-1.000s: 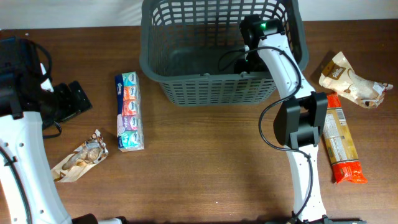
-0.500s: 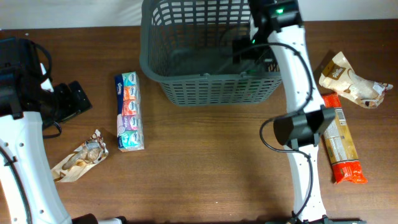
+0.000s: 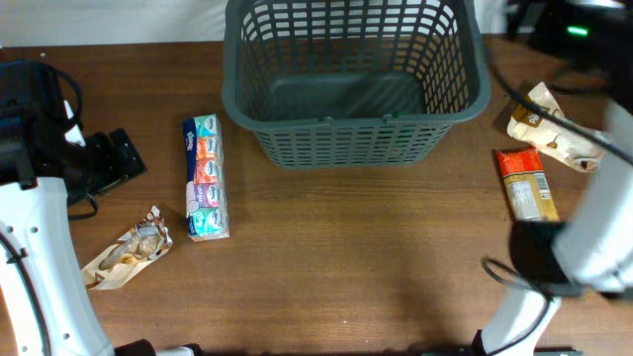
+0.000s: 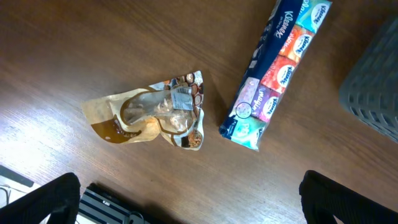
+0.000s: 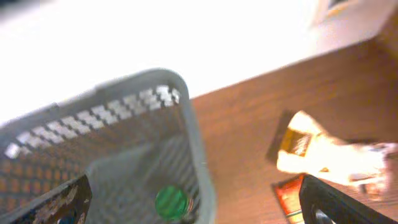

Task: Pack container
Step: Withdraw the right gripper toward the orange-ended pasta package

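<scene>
the large dark grey plastic lattice-sided basket stands at the far middle of the brown wooden tabletop, with a small green round item inside. the left pincer and right pincer are both spread wide, holding nothing.

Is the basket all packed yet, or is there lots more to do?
Just started. Done: the basket holds one small green thing, too blurry to name. In hand: nothing; the left jaws and right jaws are open and empty. Left: four items on the table: the tissue pack, the brown snack bag, the pale pouch and the orange packet.
</scene>
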Action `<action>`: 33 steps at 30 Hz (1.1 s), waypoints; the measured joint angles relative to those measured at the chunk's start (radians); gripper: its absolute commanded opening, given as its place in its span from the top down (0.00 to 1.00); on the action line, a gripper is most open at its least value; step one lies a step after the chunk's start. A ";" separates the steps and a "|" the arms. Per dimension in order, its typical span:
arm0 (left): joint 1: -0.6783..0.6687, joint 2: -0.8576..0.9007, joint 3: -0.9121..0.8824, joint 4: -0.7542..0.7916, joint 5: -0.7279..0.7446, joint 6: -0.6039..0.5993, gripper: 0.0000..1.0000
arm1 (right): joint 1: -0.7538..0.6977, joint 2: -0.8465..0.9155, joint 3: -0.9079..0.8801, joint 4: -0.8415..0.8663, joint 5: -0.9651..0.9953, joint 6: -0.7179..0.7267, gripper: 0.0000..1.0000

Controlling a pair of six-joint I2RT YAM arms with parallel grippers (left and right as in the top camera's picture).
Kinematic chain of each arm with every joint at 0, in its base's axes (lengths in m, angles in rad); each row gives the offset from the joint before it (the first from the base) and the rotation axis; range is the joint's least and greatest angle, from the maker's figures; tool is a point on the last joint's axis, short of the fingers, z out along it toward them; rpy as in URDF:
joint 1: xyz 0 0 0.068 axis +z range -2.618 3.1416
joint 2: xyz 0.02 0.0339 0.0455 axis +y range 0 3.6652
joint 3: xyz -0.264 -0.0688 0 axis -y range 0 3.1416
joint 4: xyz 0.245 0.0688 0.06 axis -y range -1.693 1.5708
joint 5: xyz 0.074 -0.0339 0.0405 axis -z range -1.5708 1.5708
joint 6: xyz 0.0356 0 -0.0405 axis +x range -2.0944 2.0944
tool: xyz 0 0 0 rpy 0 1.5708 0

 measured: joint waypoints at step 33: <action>0.000 0.000 -0.001 0.000 0.000 0.000 0.01 | -0.097 -0.431 -1.320 0.144 0.267 -0.296 0.01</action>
